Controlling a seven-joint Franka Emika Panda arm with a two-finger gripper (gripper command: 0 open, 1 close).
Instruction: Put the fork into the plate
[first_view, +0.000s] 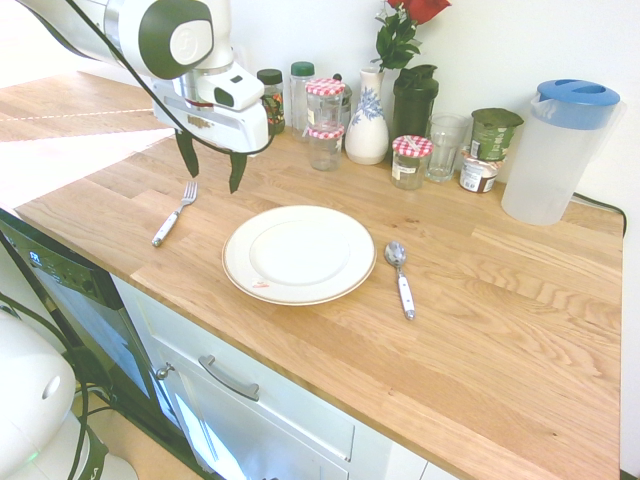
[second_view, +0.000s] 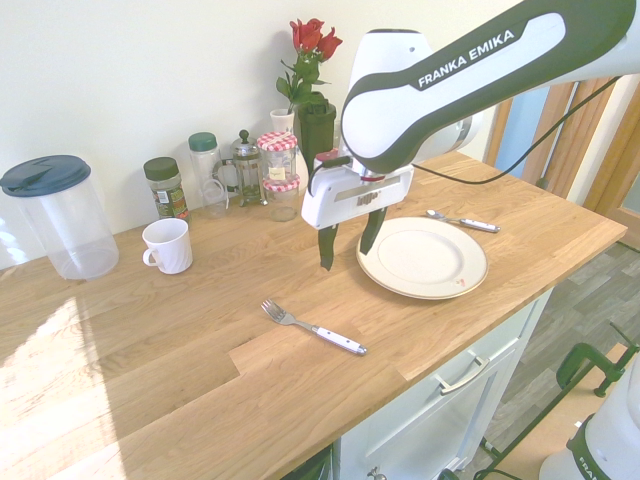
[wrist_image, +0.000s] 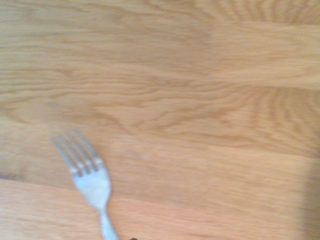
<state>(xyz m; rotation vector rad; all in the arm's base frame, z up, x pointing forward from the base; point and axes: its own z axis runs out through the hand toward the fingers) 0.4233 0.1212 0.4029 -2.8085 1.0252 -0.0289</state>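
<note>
**Gripper wide and empty, fork on the counter, not on the plate**

From my first exterior feed, going left to right. Fork: small, silver metal head with four tines, pale whitish handle, lying flat on the oak-grain wooden countertop, well clear of the plate. Gripper: dark fingers spread wide, nothing between them, pointing straight down, hanging above bare wood between fork and plate, nearer the fork. White arm comes in from the upper left. Plate: large, round, glossy cream-white, thin tan rim line, small red mark near its front edge, nothing on it. Spoon: round metal bowl, whitish handle, just right of the plate. Wrist view is soft, but I can see the tines and neck of the fork on wood grain.
</note>
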